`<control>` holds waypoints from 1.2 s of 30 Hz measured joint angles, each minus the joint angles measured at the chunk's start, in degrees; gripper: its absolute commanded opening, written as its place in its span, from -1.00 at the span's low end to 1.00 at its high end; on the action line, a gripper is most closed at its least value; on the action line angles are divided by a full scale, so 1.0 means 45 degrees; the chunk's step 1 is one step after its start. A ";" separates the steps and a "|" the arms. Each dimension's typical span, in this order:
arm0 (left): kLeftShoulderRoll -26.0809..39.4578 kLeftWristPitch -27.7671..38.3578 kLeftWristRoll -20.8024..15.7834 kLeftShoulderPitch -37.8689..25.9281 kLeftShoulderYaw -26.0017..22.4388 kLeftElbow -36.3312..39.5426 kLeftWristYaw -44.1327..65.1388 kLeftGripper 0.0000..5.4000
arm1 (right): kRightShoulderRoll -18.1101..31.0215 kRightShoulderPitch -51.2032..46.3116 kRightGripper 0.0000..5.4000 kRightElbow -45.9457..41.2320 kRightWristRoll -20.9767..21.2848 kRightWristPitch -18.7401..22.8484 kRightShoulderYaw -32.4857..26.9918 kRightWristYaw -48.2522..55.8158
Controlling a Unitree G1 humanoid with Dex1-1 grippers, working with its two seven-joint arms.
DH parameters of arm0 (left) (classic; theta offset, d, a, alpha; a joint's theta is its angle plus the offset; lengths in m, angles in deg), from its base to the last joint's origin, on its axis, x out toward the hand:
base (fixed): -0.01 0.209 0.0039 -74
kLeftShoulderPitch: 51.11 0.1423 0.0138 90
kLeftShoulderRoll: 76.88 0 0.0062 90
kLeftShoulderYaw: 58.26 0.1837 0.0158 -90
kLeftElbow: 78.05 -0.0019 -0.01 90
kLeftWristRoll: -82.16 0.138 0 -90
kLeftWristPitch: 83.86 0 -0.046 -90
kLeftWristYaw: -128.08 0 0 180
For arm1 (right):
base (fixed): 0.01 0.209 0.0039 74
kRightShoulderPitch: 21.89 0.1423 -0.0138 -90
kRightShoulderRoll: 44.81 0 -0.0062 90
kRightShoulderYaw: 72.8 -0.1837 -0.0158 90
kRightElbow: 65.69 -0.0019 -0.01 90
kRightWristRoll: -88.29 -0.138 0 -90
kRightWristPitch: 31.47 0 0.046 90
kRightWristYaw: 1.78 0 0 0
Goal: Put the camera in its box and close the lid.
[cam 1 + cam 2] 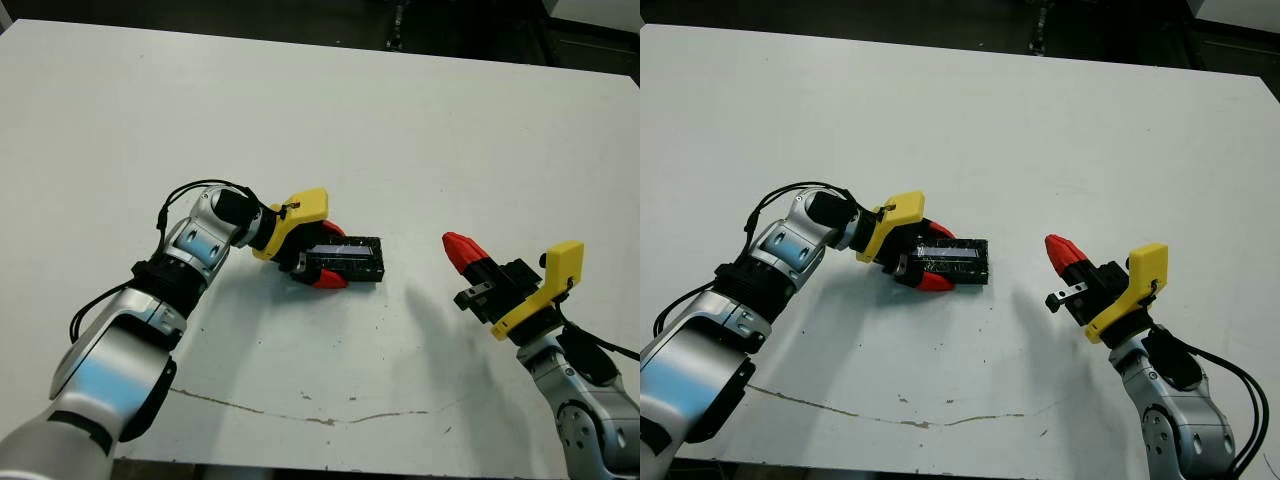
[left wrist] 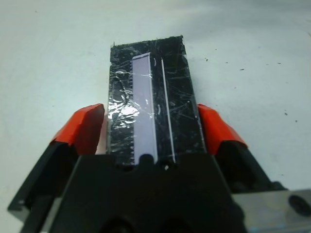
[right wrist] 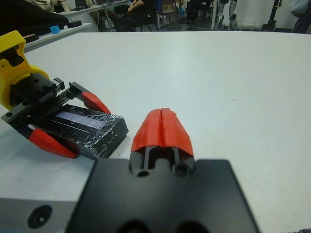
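Lid (image 2: 150, 104) — the black, crinkly, silver-glinting slab with a pale stripe down its length — sits flat on top of the box (image 3: 109, 140), whose black outer wall shows beneath it in the right wrist view, so the box reads as shut and rests on the white table (image 1: 400, 130) a little left of the middle. No camera can be seen; whether it lies under the lid cannot be told. Left gripper (image 1: 322, 256) straddles the near end of the closed box, one red fingertip (image 2: 82, 127) along each long side with the lid between them; in the left wrist view the fingers stand right at the edges, and whether they press the sides or stand just clear cannot be made out. Right gripper (image 1: 464, 250) is well apart, off to the right of the box and above bare table, its two red fingertips (image 3: 163, 128) pressed together with only a thin seam between them — closed on nothing. A thin dark crack line (image 1: 300, 415) runs across the table surface near its front edge.
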 measured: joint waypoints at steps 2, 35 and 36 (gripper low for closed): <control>0.0041 0.0004 -0.0005 0.0009 -0.0008 0.0046 -0.0026 0.84 | 0.0000 0.0000 -1.00 0.0000 0.0011 0.0000 0.0001 0.0000; 0.4458 -0.0521 -0.2014 0.3121 -0.2277 0.2911 0.0981 1.00 | 0.0011 -0.0018 -1.00 -0.0006 0.0022 0.0004 0.0004 0.0003; 0.4660 -0.0519 -0.2020 0.3237 -0.2427 0.2983 0.0894 1.00 | 0.0012 -0.0021 -1.00 -0.0007 0.0024 0.0006 0.0004 0.0001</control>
